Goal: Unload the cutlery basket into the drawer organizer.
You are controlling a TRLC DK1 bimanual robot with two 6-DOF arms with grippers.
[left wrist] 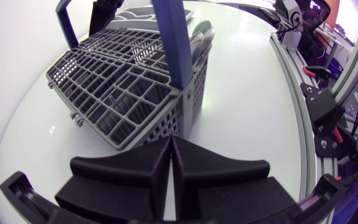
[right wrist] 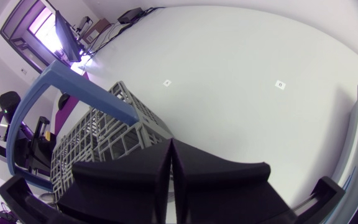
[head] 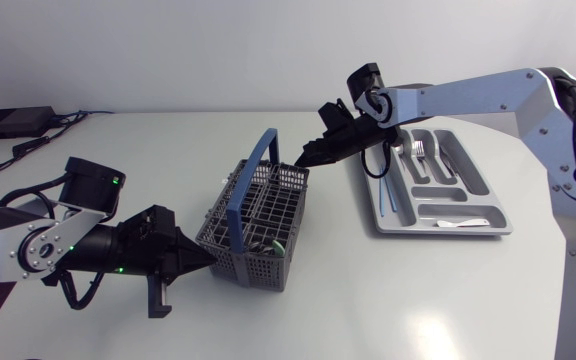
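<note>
1. Lower left of the frame: the left end effector (head: 206, 258), fingers pressed together and empty, points at the basket (head: 253, 268) wall. It should brace there, not shove.
2. Centre: the basket stands on the bench (head: 368, 300), with cutlery (left wrist: 199, 36) inside.
3. Upper centre: the right end effector (head: 304, 160), also closed on nothing, sits at the far rim. It must open before dipping and stay clear of the handle (head: 236, 222).
4. Right: the organizer (head: 496, 226).

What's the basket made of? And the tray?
The basket looks like matte grey plastic, given its thin moulded grid walls. Its handle looks like smooth blue plastic. The tray is probably grey plastic too, with soft rounded compartments and a slight sheen.
</note>
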